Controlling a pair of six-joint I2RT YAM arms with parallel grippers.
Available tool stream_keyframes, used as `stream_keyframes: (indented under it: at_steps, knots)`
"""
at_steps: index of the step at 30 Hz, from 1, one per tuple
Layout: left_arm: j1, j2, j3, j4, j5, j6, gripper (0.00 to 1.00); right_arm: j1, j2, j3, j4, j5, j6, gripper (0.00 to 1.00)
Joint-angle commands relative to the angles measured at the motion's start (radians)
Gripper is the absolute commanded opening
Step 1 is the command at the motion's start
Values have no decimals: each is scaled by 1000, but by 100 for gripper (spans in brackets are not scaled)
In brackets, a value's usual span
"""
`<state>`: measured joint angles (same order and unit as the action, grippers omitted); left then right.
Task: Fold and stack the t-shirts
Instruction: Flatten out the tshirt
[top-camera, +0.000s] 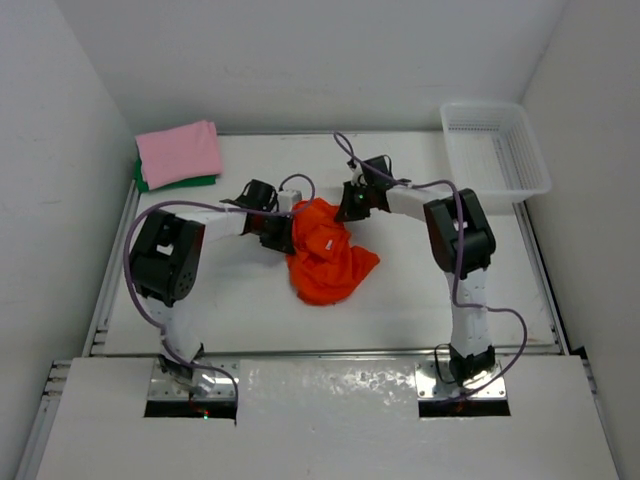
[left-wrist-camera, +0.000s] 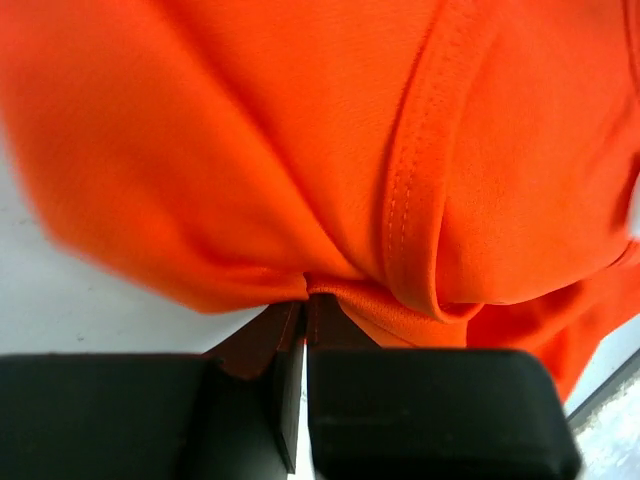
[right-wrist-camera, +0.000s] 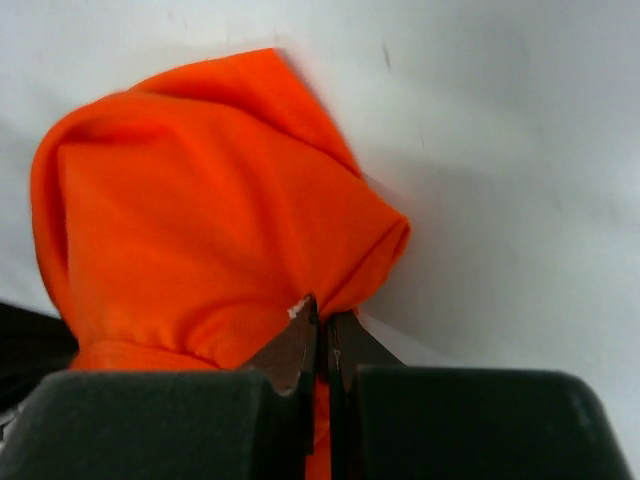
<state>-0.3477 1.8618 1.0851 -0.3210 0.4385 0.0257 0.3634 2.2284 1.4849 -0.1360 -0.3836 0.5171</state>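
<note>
The orange t-shirt (top-camera: 325, 255) hangs bunched over the middle of the table, held up at two points. My left gripper (top-camera: 285, 228) is shut on its left upper edge; in the left wrist view the fingertips (left-wrist-camera: 306, 305) pinch a hemmed fold of orange cloth (left-wrist-camera: 300, 140). My right gripper (top-camera: 347, 208) is shut on the shirt's upper right part; in the right wrist view its tips (right-wrist-camera: 325, 318) clamp a gathered corner of the orange shirt (right-wrist-camera: 200, 220). A folded pink t-shirt (top-camera: 180, 150) lies on a green t-shirt (top-camera: 175, 184) at the back left.
A white lattice basket (top-camera: 495, 150) stands at the back right corner. White walls close the table on the left, back and right. The arm bases (top-camera: 190, 375) sit at the near edge, with purple cables looping over the arms.
</note>
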Motion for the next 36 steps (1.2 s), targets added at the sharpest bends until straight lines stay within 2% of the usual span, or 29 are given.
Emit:
stream_keyframes:
  at_steps: [1, 3, 4, 5, 6, 7, 8, 9, 13, 18, 21, 23, 27, 28, 29, 30, 31, 32, 33, 34, 35, 36]
  knots:
    - [9, -96, 27, 48, 72, 63, 0, -44, -197, -197, 153, 20, 46, 0]
    - [26, -183, 16, 4, -18, 155, 0, -64, -382, -277, 167, 55, 25, 0]
    - [29, -287, 15, -54, -67, 290, 0, -63, -451, -346, 150, 70, -20, 0]
    - [29, -344, 10, -87, -152, 360, 0, -61, -589, -372, 136, 90, -47, 0]
    - [29, -393, 18, -125, -193, 434, 0, -57, -655, -394, 98, 91, -69, 0]
    - [29, -473, 33, -230, -214, 554, 0, -52, -723, -443, 54, 88, -103, 0]
    - [29, -504, 54, -295, -253, 603, 0, -47, -857, -465, 26, 88, -115, 0]
    - [27, -529, 96, -350, -273, 676, 0, -44, -919, -483, 1, 86, -126, 0]
    - [26, -653, 206, -651, -316, 810, 0, -40, -1166, -509, -196, 68, -178, 0]
    - [26, -708, 462, -869, -293, 896, 0, -40, -1395, -441, -322, -63, -207, 0]
    - [26, -682, 610, -911, -248, 911, 0, -40, -1421, -338, -387, -57, -215, 0]
    - [26, -649, 672, -912, -233, 927, 0, -40, -1391, -279, -412, 32, -233, 0]
    - [29, -485, 684, -827, -230, 996, 1, -44, -1186, -132, -429, 170, -365, 0]
    - [33, -451, 674, -799, -233, 1014, 4, -64, -1073, -121, -409, 198, -379, 0]
    - [36, -417, 646, -758, -248, 1028, 7, -95, -1013, -109, -380, 204, -391, 0]
    - [36, -350, 627, -643, -271, 1042, 11, -122, -948, -85, -316, 201, -375, 0]
    - [41, -316, 593, -579, -323, 1046, 16, -180, -808, -68, -286, 200, -370, 0]
    - [55, -278, 581, -500, -351, 1043, 24, -202, -734, -43, -262, 206, -368, 0]
    - [64, -195, 573, -324, -386, 1001, 48, -217, -654, 25, -242, 230, -374, 0]
    - [73, -149, 576, -240, -455, 967, 69, -240, -574, 70, -240, 285, -379, 5]
    - [88, -94, 617, -158, -502, 933, 99, -248, -411, 125, -247, 298, -379, 50]
    - [93, 22, 662, -39, -558, 840, 100, -254, -326, 272, -317, 304, -359, 65]
